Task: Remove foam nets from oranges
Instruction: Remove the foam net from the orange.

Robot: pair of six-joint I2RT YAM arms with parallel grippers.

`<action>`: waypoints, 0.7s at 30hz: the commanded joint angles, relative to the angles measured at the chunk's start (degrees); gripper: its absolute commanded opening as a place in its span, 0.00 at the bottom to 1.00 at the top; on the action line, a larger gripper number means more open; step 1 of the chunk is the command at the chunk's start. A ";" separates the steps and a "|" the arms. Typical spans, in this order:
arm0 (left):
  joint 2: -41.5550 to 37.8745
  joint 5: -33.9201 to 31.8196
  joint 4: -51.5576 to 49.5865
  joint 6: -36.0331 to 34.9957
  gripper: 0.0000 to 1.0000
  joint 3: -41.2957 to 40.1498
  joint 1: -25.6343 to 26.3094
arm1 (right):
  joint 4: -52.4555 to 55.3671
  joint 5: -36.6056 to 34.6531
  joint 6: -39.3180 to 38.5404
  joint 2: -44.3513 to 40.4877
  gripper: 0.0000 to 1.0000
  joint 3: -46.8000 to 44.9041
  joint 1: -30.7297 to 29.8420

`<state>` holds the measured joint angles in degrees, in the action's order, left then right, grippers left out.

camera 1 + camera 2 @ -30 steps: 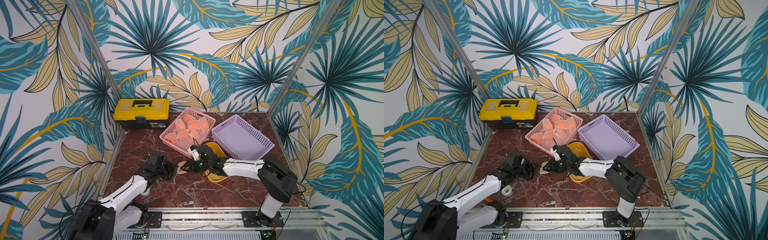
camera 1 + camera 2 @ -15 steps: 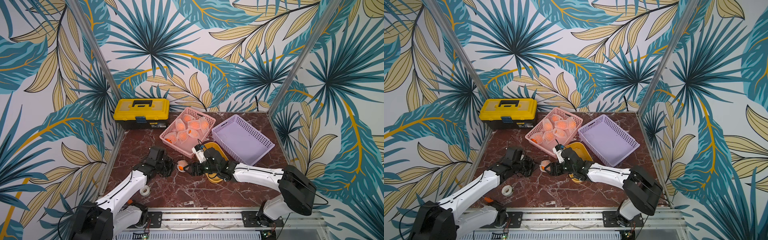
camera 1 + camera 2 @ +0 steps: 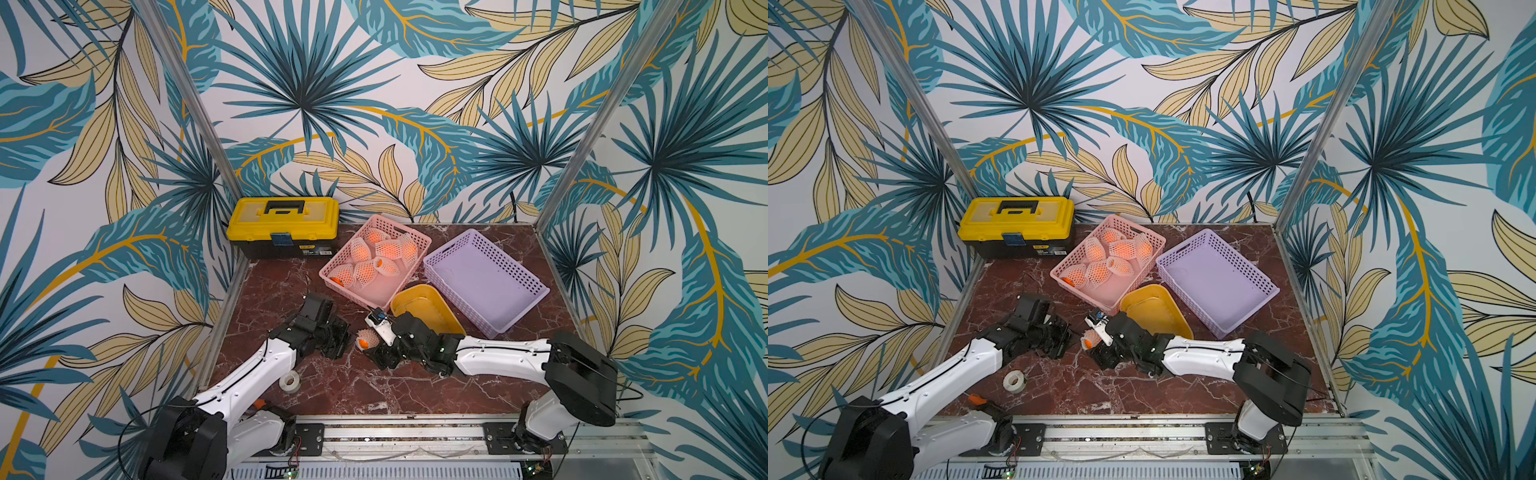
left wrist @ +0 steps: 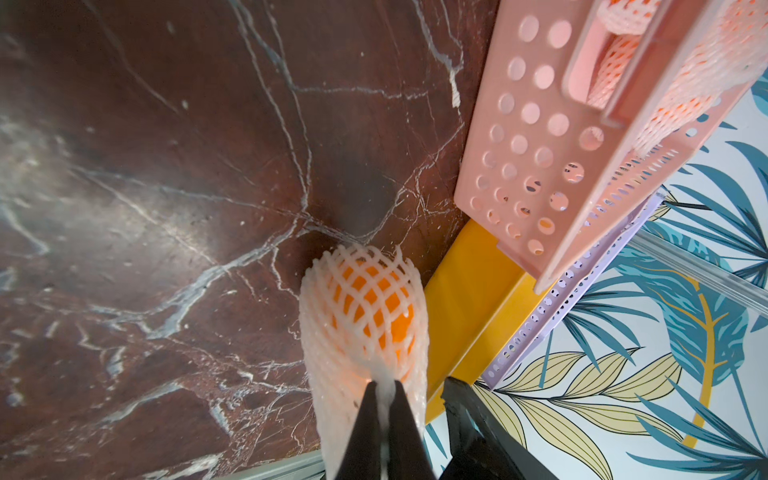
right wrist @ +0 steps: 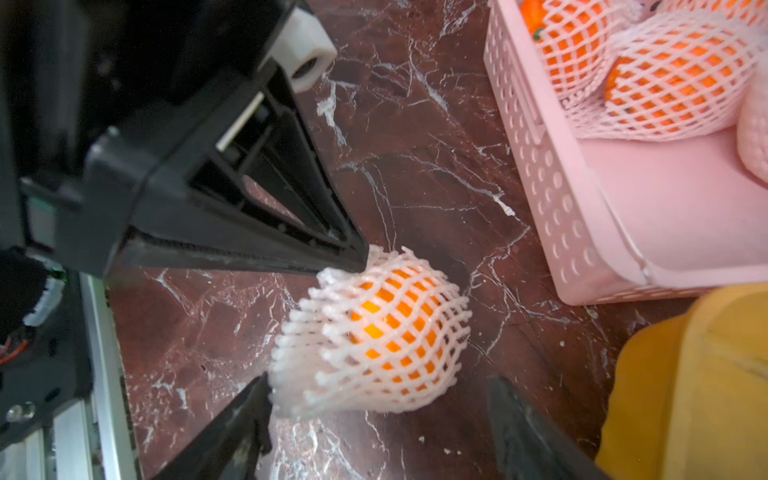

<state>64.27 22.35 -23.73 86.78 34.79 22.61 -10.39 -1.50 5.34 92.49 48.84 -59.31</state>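
A foam net (image 5: 374,332) with an orange (image 5: 386,320) inside lies on the marble table (image 3: 332,390), seen in both top views (image 3: 365,340) (image 3: 1090,338). My left gripper (image 4: 384,384) is shut on the rim of that foam net (image 4: 361,299), and its black fingertips (image 5: 357,257) meet the mesh. My right gripper (image 5: 378,399) is open, its jaws standing wide on either side of the net's other end; one finger (image 5: 257,399) touches the mesh. Several more netted oranges (image 3: 376,257) fill the pink basket (image 3: 397,226).
An empty yellow tray (image 3: 424,307) lies just behind my right gripper (image 3: 376,353), with an empty purple basket (image 3: 536,286) beyond it. A yellow toolbox (image 3: 284,224) stands at the back left. A white tape roll (image 3: 289,380) lies by the left arm.
My right gripper has opened and let go of the netted orange, and its jaws still stand on either side of the net. The left gripper stays shut on the net.
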 commanded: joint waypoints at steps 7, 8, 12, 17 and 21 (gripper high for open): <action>-0.64 0.40 -1.06 0.42 0.07 1.69 1.07 | -3.71 -0.42 -4.30 5.35 0.81 3.06 -1.70; -0.71 0.37 -1.06 0.41 0.07 1.78 1.12 | -3.77 -1.37 -3.77 5.86 0.80 3.46 -1.69; -0.73 0.54 -1.06 0.40 0.07 2.13 1.34 | -2.71 -6.02 -2.52 7.90 0.73 5.01 -1.78; -0.68 0.74 -1.06 0.42 0.07 2.64 1.51 | -3.78 -9.05 -1.62 8.50 0.63 4.86 -1.95; -0.81 0.79 -1.06 0.40 0.07 2.92 1.55 | -4.21 -10.51 -1.48 8.76 0.53 4.86 -2.08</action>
<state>64.25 22.81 -24.29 87.00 36.07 23.92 -13.50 -9.45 3.25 99.92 53.06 -60.97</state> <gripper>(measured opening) 0.075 0.537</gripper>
